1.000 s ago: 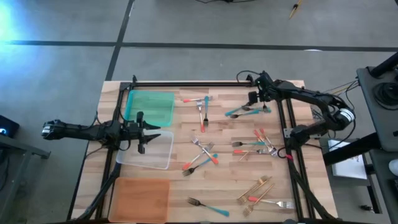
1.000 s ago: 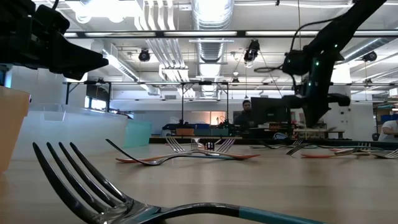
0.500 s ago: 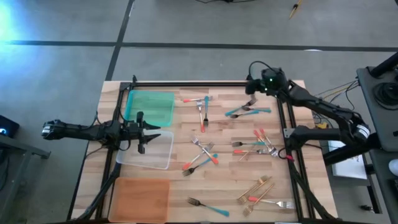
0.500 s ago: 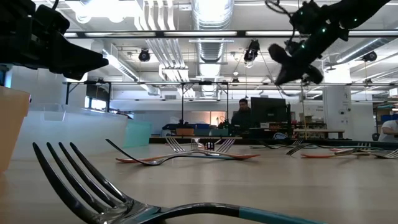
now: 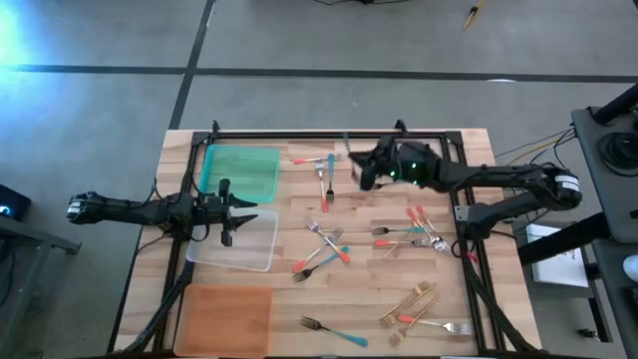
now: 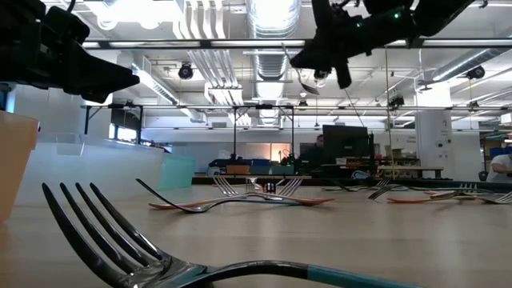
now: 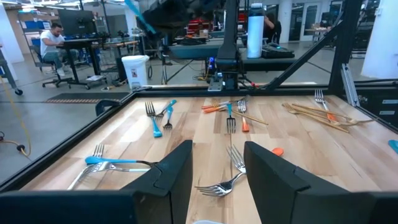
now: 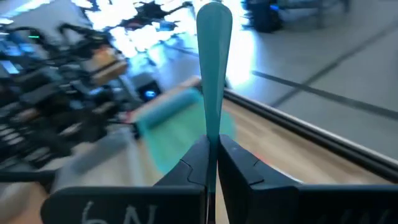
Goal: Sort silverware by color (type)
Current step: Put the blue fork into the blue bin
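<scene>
Teal fork (image 8: pixel 212 74) gripped in right jaws, above scattered forks (image 5: pixel 326 244); left jaws open.

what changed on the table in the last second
The right gripper lifted a teal-handled fork from the far right cluster and swung it left toward the green tray, fingers shut on it. The left gripper stayed over the clear tray; the other forks stayed put.

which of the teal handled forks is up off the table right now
The one pinched in the right claw, its teal handle sticking out past the fingers, carried above the table's far side toward the green tray. The other teal-handled forks, like the front-edge one, lie flat on the wood.
</scene>
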